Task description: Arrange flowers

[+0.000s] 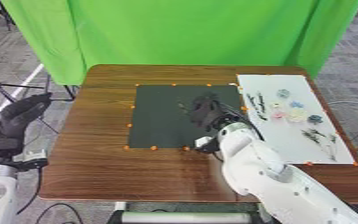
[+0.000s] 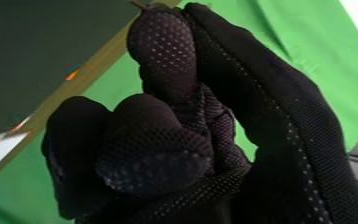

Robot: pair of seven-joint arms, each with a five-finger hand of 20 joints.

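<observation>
The right hand point(image 1: 204, 111) pinches a thin stem point(image 2: 138, 5) above the black mat point(image 1: 162, 125). The right arm point(image 1: 251, 162) overlaps the white sheet point(image 1: 286, 150) bearing flowers point(image 1: 295, 116) and sprigs point(image 1: 316, 135). Left hand point(image 1: 20, 116): relaxed, beside counter point(image 1: 95, 155).

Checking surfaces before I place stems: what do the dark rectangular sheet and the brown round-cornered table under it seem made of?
The brown table looks like low-sheen wood or wood-effect laminate: streaky grain runs across it. The dark sheet looks matt, perhaps paper, card or felt; its even, glare-free face leaves that open.
</observation>
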